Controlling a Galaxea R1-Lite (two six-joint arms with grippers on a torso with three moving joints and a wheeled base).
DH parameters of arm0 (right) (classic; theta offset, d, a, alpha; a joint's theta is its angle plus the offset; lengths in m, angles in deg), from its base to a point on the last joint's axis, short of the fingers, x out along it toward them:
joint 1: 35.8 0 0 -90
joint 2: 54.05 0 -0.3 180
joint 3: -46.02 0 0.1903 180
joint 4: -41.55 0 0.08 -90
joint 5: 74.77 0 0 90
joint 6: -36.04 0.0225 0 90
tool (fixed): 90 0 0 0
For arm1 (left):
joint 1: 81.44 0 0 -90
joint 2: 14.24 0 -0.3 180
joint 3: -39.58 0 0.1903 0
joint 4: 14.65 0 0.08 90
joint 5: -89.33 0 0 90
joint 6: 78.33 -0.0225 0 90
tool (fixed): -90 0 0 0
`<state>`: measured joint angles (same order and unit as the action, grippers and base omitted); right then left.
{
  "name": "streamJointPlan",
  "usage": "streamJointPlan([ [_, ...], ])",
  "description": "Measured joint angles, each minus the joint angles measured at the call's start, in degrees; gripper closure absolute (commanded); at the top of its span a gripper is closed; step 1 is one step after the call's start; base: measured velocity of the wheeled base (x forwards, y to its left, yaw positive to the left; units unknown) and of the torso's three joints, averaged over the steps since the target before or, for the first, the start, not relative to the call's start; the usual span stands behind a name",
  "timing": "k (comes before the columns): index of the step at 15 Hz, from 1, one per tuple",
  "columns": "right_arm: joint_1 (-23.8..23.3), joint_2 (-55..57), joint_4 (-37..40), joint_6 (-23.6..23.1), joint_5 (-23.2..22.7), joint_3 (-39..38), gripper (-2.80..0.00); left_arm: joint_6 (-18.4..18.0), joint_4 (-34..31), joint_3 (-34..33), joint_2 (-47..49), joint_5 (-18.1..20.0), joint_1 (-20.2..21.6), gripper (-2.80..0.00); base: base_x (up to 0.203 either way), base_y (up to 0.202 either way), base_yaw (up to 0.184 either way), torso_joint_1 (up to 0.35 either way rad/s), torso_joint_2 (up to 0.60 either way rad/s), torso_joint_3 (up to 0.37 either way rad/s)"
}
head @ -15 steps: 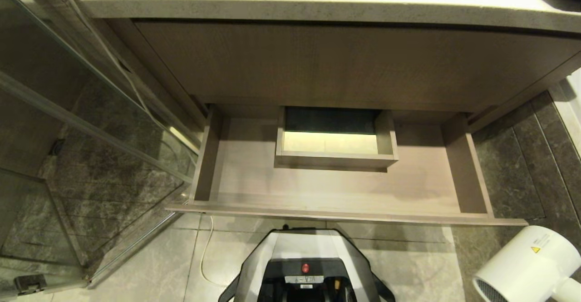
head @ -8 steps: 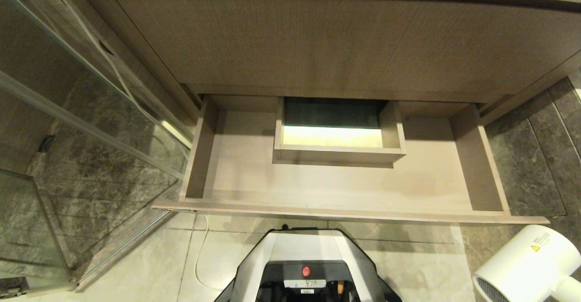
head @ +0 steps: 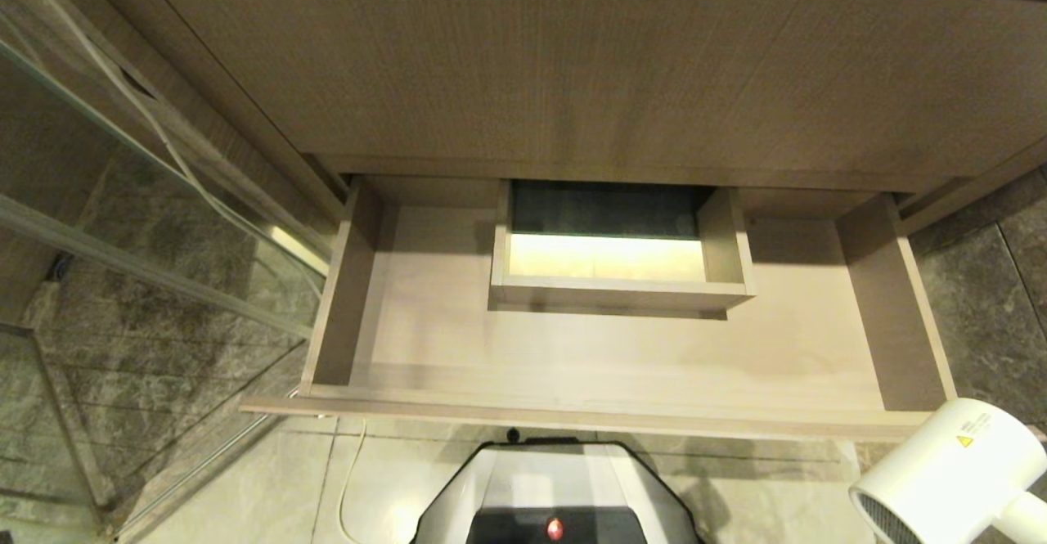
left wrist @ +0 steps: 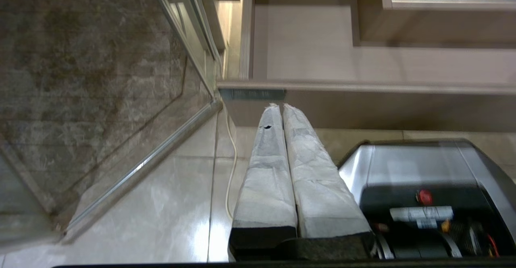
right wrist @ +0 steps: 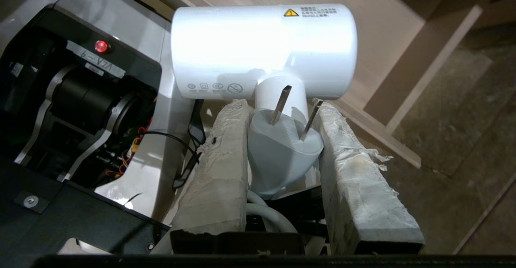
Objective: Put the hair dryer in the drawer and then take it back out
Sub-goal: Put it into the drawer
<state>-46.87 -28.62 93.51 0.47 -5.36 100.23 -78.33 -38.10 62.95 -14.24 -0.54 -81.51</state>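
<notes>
Below the vanity top, the drawer (head: 605, 364) stands pulled fully out in front of me, and its wooden floor holds nothing around the boxed rectangular cutout (head: 609, 258) at the back. So I judge the first half of the job not yet done: the hair dryer (head: 953, 474) has not gone in.

I have it in my right gripper (right wrist: 278, 139), whose padded fingers (right wrist: 223, 159) are clamped on the dryer's handle, with the plug (right wrist: 282, 155) and a loop of white cord tucked between them. In the head view the white barrel hangs just beyond the drawer's front right corner, outside the drawer and over the floor tiles, its dark grille end facing back toward me.

My left gripper (left wrist: 282, 111) is parked low beside the base, fingers pressed together on nothing, pointing at the drawer's front left corner.

What I reckon is left: carry the dryer over the front rail, set it on the drawer floor clear of the cutout, let go, then grip it again and lift it back out.
</notes>
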Motion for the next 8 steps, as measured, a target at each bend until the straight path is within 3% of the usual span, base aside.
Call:
streamJointPlan([
  [8, 0.0, -0.2, -1.7, 0.0, 0.0, -0.4, 0.00, 0.0, 0.1, 0.0, 0.0, 0.0, 0.0, 0.00, 0.000, 0.000, 0.000, -0.031, 0.40, 0.365],
])
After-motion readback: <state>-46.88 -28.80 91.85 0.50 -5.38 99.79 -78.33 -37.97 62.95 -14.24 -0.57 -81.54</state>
